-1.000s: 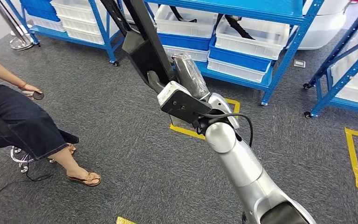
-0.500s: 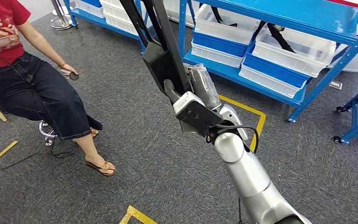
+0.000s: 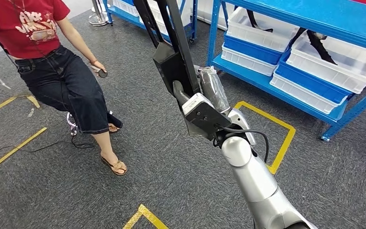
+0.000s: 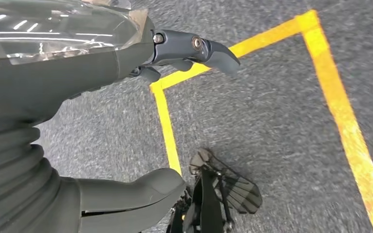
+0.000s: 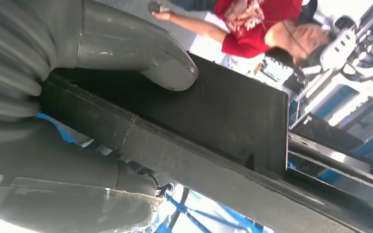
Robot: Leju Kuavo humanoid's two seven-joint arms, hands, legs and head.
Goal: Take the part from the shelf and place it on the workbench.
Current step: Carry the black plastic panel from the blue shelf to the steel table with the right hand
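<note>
Head view — grey carpet point(image 3: 171, 186), yellow floor tape point(image 3: 276, 143), blue shelf point(image 3: 314, 33), right hand point(image 3: 198, 102) gripping black part point(image 3: 171, 62).

Dark grey speckled carpet floor point(image 3: 138, 157), marked with yellow tape rectangles point(image 3: 282, 138), stretches beneath blue metal shelving racks point(image 3: 314, 19) stacked with white and blue plastic bins point(image 3: 333, 71), where a seated person point(image 3: 62, 71) waits.

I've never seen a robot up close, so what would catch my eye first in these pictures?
Most striking is the long black part, held up in the middle of the head view by the robot's right hand on its silver arm. A person in a red shirt sits to the left on the grey carpet, and blue shelves with white bins stand behind on the right.
</note>
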